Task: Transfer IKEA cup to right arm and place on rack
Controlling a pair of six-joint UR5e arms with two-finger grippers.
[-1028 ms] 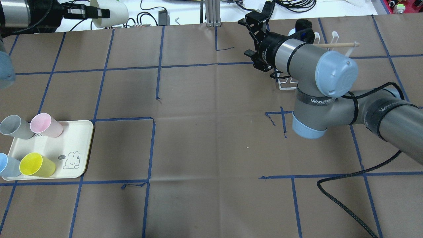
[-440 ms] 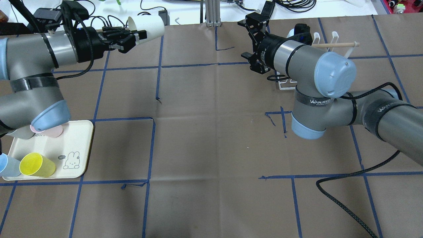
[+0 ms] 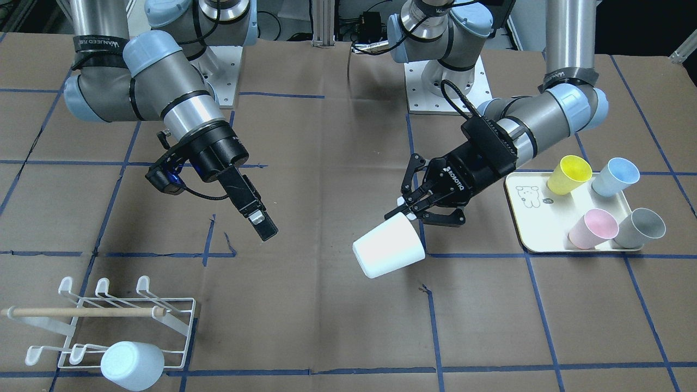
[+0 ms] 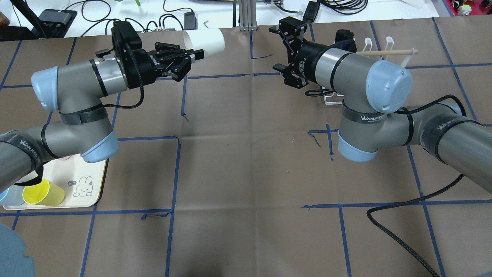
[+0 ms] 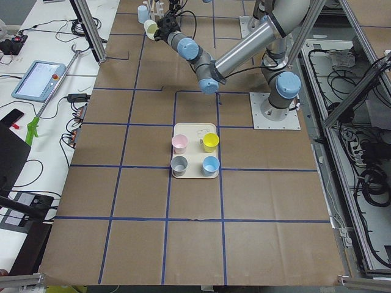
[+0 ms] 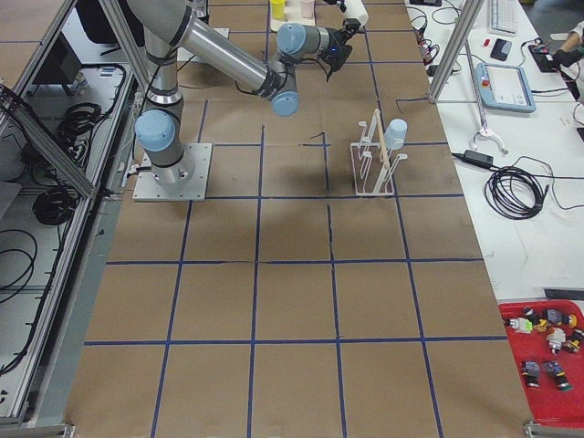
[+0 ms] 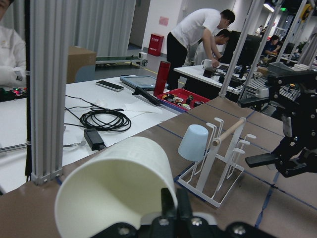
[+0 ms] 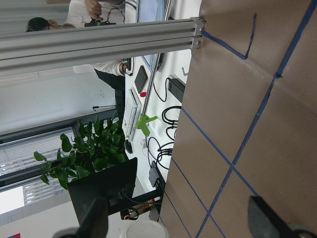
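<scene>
The white IKEA cup [image 3: 389,246] hangs on its side over the table's far middle, open end toward my left gripper [image 3: 412,211]. That ROBOTIQ gripper is shut on the cup's rim [image 4: 193,54], with one finger inside the mouth [image 7: 171,198]. The right arm's narrow black gripper [image 3: 266,227] stands open a short way off, facing the cup [image 4: 203,40], with nothing between its fingers [image 8: 96,218]. The white wire rack [image 3: 128,321] with its wooden handle sits at the table's far right corner and carries one pale blue cup [image 3: 132,365].
A cream tray [image 3: 523,220] by the left arm holds a yellow [image 3: 569,174], a blue [image 3: 615,177], a pink [image 3: 593,227] and a grey cup [image 3: 642,227]. An aluminium post [image 4: 246,15] stands at the far edge, between the grippers. A black cable [image 4: 403,234] hangs from the right arm.
My left arm has swung in from the far left, carrying the white cup rightward toward the middle. The right gripper has edged a little to the left, toward the cup.
</scene>
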